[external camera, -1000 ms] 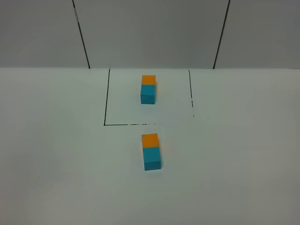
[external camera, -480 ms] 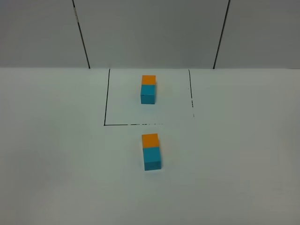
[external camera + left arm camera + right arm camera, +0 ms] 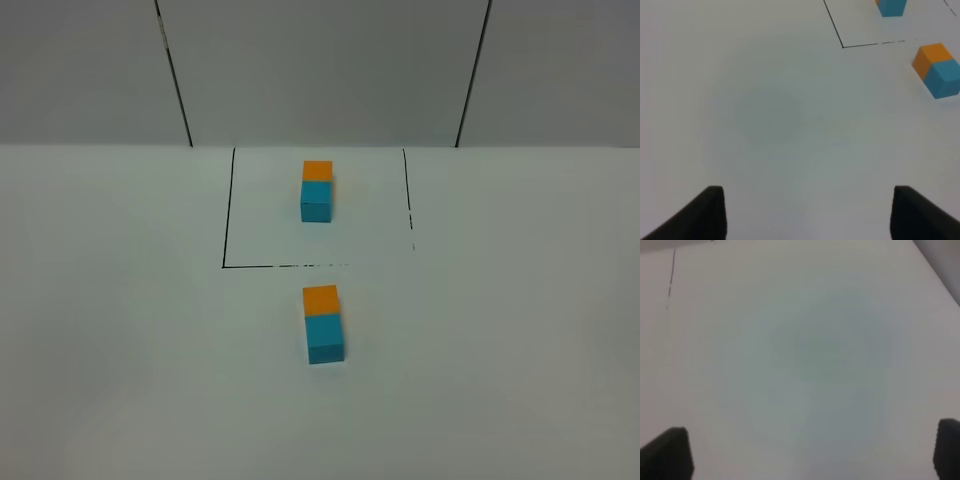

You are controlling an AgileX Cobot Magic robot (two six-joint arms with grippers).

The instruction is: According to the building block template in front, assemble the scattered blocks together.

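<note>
Orange cube (image 3: 320,298) and cyan cube (image 3: 325,338) sit joined on the surface (image 3: 500,350) just outside the template (image 3: 316,190) outline, both hands, left (image 3: 807,212) and right (image 3: 812,452), spread and empty.

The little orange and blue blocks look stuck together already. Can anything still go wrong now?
Maybe. The orange cube and cyan cube only rest against each other, so a bump from an arm could split them. They also sit just outside the black outline around the template pair, near its front line. Both grippers are open and away from the blocks, so the risk looks small.
</note>
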